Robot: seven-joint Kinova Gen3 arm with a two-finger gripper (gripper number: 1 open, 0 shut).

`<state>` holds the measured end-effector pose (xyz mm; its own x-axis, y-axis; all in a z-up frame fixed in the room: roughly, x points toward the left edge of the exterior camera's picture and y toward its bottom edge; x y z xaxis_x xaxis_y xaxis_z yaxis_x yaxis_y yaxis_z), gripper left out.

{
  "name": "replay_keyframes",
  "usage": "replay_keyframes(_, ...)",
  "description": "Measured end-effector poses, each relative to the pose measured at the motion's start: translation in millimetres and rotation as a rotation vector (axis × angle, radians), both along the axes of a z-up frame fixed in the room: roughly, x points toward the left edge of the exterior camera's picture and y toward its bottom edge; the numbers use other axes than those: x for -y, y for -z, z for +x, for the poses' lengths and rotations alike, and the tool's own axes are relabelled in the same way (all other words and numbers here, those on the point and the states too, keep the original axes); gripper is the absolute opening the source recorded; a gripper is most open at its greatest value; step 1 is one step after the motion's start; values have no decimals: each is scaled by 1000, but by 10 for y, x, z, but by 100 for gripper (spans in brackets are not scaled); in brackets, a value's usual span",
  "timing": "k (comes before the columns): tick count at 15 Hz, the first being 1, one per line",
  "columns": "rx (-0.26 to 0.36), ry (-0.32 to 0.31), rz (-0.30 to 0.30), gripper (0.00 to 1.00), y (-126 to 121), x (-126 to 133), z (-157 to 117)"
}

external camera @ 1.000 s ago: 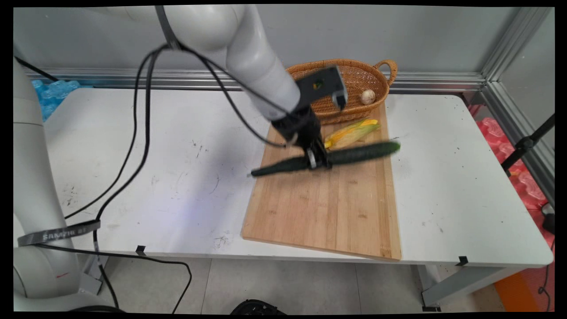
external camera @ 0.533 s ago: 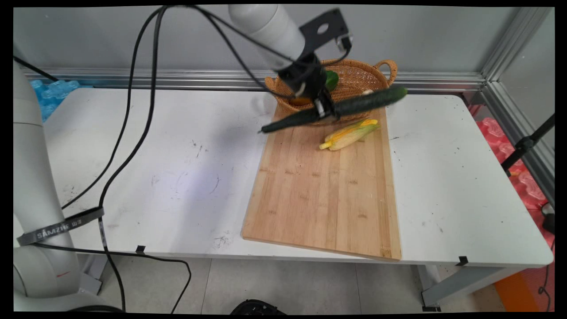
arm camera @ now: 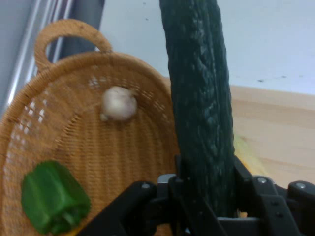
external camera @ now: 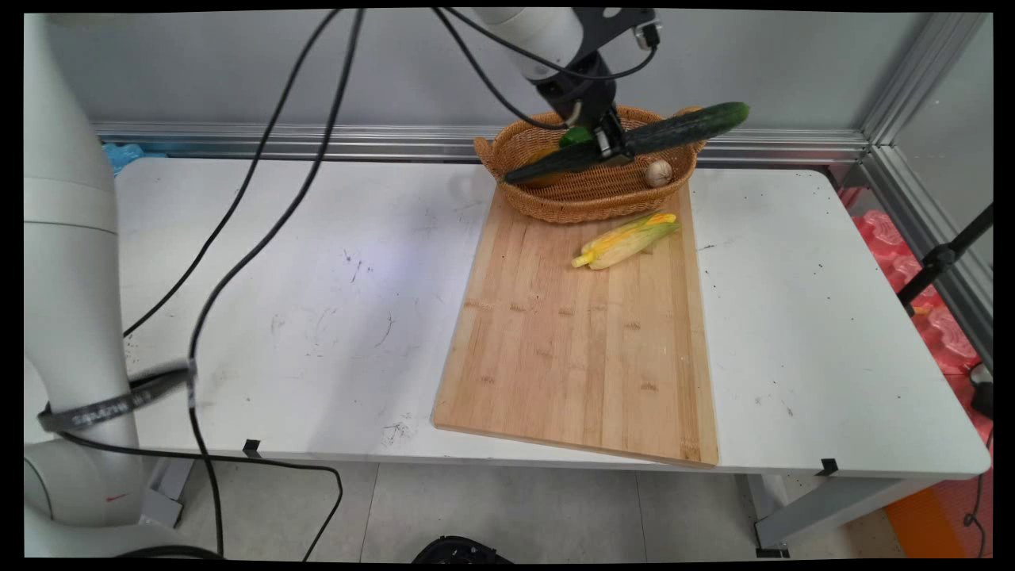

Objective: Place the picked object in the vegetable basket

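While the gripper [external camera: 609, 144] hangs above the wicker basket [external camera: 555, 202], it is clamped on a cucumber [external camera: 698, 124] held crosswise, corn [external camera: 626, 239] lying below it. From the hand, garlic [arm camera: 118, 103] and green pepper [arm camera: 53, 197] lie beneath; a level, firm grip suits the cucumber's length.

A scuffed white surface [external camera: 317, 262] stands on a pale tiled floor [external camera: 515, 507] before a plain grey wall [external camera: 793, 71] edged with an aluminium rail [external camera: 777, 147], with red plastic [external camera: 944, 333] at the right.
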<state>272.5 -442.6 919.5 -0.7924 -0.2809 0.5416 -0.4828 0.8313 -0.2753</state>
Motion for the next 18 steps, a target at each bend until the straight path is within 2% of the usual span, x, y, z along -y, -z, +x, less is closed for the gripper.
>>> replay_keyframes(6, 14, 24, -27, 0, 250, 528, -82)
replay_keyframes(10, 21, 39, -21, 0, 482, 806, -102)
replay_keyframes(18, 21, 39, 17, 0, 870, 1106, -74)
